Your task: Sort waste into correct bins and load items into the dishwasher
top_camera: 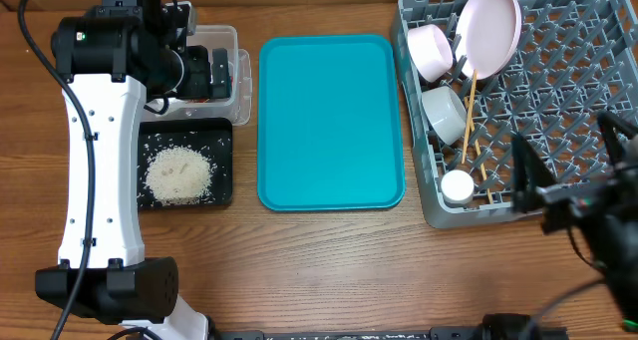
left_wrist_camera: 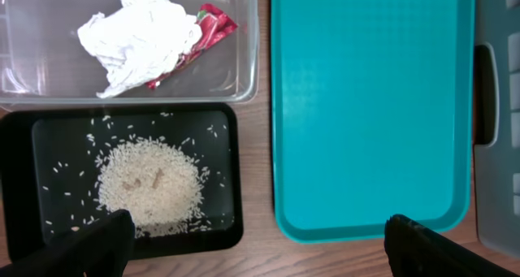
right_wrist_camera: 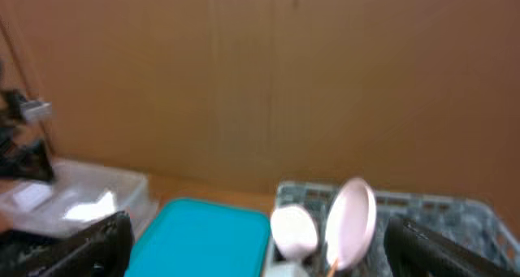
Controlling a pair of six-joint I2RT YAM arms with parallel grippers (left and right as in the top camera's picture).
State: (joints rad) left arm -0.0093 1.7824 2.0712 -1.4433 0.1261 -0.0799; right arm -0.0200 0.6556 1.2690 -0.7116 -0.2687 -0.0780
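Looking from overhead, the grey dish rack [top_camera: 578, 71] at right holds the plate [top_camera: 490, 26], two bowls [top_camera: 431, 51], the cup [top_camera: 458, 186] and the chopsticks [top_camera: 467, 121]. The right tool [top_camera: 568, 156] hovers over its near side, fingers apart.

Left wrist view: the napkin [left_wrist_camera: 142, 37] and red wrapper [left_wrist_camera: 210, 29] lie in the clear tub [left_wrist_camera: 49, 82]. Rice [left_wrist_camera: 150, 188] is heaped on the black tray [left_wrist_camera: 16, 188], and the left tool [left_wrist_camera: 256, 236] is spread wide.

Right wrist view, blurred: the plate stands upright in the rack, with the teal tray [right_wrist_camera: 203, 236] to its left.

left arm [top_camera: 95, 161]: jaws wide apart | right arm [top_camera: 590, 202]: jaws wide apart
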